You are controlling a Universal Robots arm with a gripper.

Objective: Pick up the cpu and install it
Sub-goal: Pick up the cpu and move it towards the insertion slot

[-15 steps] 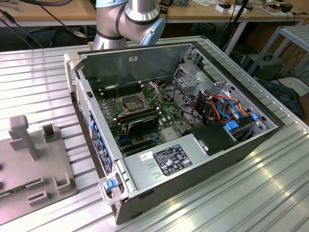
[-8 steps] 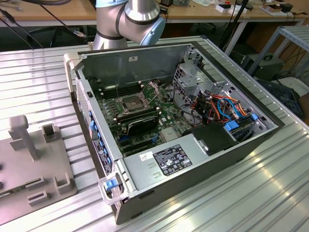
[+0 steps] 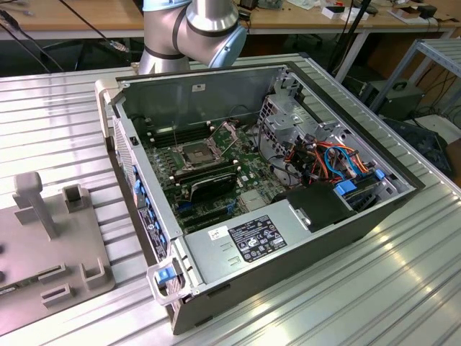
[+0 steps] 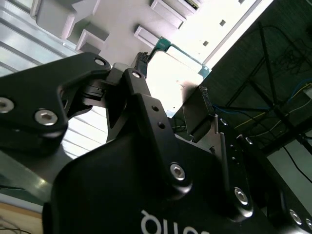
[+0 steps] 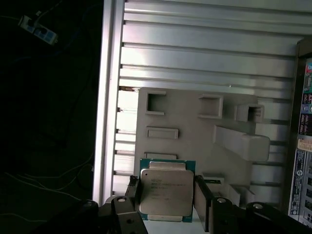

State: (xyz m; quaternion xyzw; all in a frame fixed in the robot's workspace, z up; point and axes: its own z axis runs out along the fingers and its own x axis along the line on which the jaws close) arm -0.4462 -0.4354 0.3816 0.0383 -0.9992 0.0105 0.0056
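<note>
While the silver-and-blue arm [image 3: 194, 29] stands at the top of the exterior view, an open computer case [image 3: 216, 86] lies on its side on a ribbed aluminium table [image 3: 360, 303]. Its green motherboard [image 3: 252, 166] is exposed, with the square black-framed socket [image 3: 198, 153] near the middle and red, orange and blue cables [image 3: 335, 162] bundled toward the exterior view's right. A flat grey fixture plate [image 3: 29, 245] with raised blocks and slots sits on the table at the exterior view's left, apart from the case.

In the second wrist view, seen from behind its black, bolted linkage, the gripper [image 4: 173, 76] is clamped on the cpu [image 4: 183, 68]. The chip's green edge shows between the two fingertips, and the grey plate lies beyond it.

In the first wrist view the cpu [image 5: 164, 192] turns its dull silver square top to the camera, pinched on two opposite sides by the fingers [image 5: 201, 195]. The fixture plate and the table's ribs lie behind it, and the case's labelled wall is at one edge.
</note>
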